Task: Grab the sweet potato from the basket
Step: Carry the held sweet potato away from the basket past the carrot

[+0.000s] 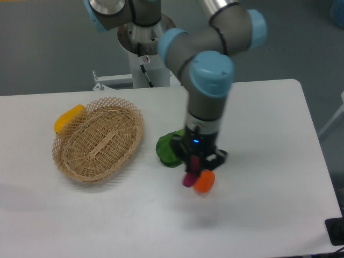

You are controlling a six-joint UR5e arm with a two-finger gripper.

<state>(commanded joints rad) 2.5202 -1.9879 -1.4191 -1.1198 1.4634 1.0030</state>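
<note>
The hand (194,171) is clenched on the sweet potato (188,179), which hangs from the fingertips with its long axis near vertical, clear of the tabletop (258,140). The basket (98,140) lies well apart to the left. The sweet potato hangs high above the level of the round orange-red vegetable (204,181), in front of the leafy green vegetable (167,150)

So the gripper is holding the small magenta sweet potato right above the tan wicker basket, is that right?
Not quite. The gripper holds the small magenta sweet potato, but high above the level of the round orange-red vegetable, well right of the tan wicker basket, as the fixed camera shows.
</note>
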